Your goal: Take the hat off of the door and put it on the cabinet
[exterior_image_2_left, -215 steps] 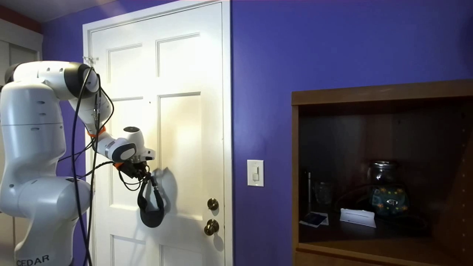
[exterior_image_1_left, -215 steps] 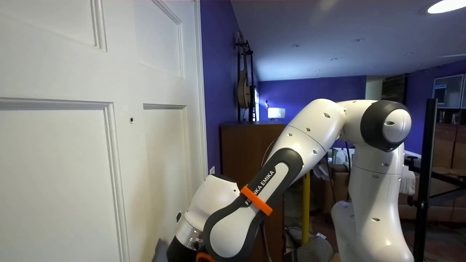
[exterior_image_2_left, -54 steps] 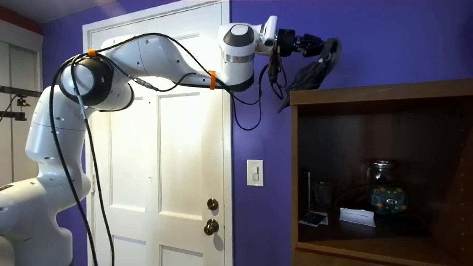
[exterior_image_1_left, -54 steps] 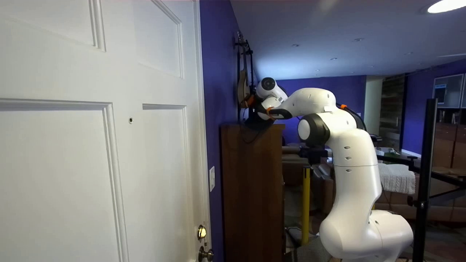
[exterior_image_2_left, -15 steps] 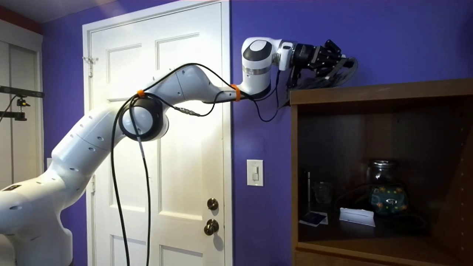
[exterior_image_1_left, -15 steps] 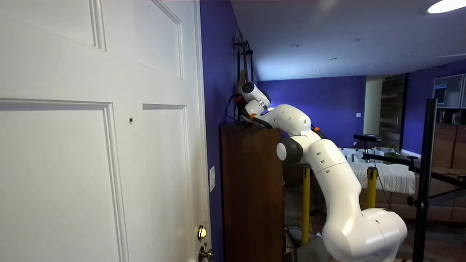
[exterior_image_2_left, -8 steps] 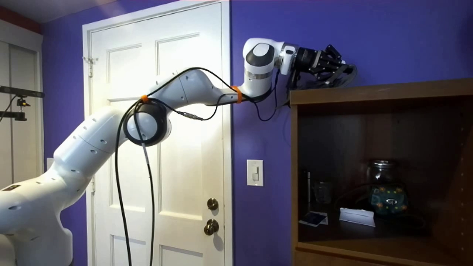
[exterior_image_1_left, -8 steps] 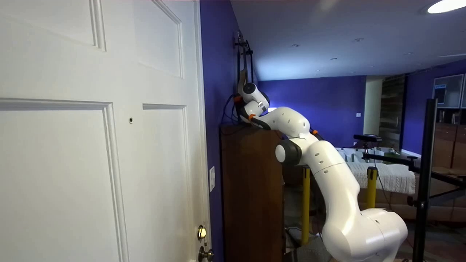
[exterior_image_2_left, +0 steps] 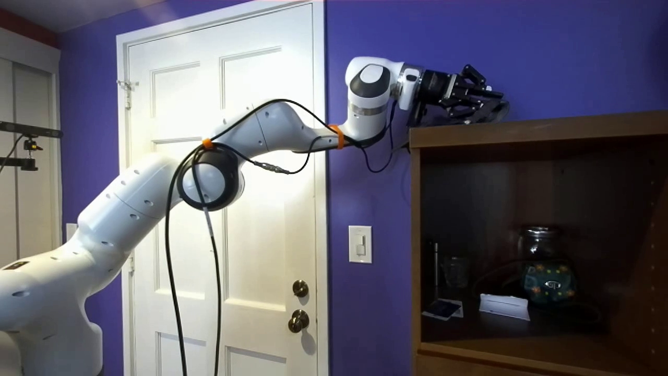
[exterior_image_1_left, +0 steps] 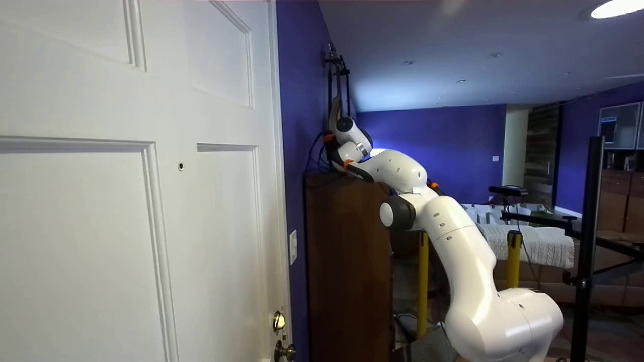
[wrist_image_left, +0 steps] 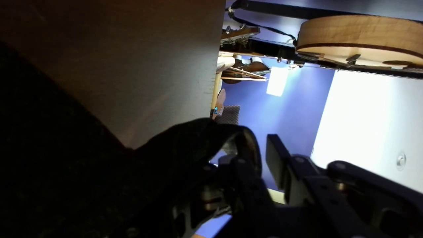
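At left in an exterior view stands the white panelled door (exterior_image_1_left: pixel 90 236). Next, the soft, blackish floppy hat (wrist_image_left: pixel 76 158) lies atop the tall, dark brown wooden cabinet (exterior_image_1_left: pixel 349 261); just above, the black two-fingered gripper (exterior_image_2_left: pixel 489 99) has its jaws parted, probably low to spare the cloth a fall; whether the hat's loop is snagged cannot be told. At right, the white jointed arm (exterior_image_1_left: pixel 465 251) leans toward the cabinet, its far end nearly level, presumably to suit the high top.

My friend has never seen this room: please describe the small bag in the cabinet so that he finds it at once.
In an exterior view, find the brown cabinet. Inside, right of the white card, sits the small bag. It alone is dark green, flowered in yellow and orange, with a metallic clasp.
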Controlling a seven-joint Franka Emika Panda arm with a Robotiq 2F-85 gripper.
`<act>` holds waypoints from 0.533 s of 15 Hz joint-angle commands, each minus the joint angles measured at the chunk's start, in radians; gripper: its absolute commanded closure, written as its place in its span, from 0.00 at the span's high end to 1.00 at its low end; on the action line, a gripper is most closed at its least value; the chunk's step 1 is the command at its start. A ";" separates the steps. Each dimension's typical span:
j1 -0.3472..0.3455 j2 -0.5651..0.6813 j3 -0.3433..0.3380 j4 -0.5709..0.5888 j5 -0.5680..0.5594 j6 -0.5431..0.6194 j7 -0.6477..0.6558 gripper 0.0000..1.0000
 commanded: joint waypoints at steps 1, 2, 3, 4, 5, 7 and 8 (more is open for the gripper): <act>0.000 0.035 -0.009 0.056 0.008 0.003 0.032 0.52; -0.001 0.036 -0.007 0.055 0.010 0.009 0.029 0.58; -0.001 0.035 -0.007 0.055 0.011 0.004 0.033 0.66; 0.000 0.032 -0.004 0.052 0.015 -0.006 0.031 0.73; 0.001 0.030 -0.005 0.051 0.015 -0.018 0.036 0.79; 0.005 0.023 -0.005 0.047 0.020 -0.054 0.044 0.93; 0.009 0.016 -0.006 0.046 0.022 -0.090 0.053 1.00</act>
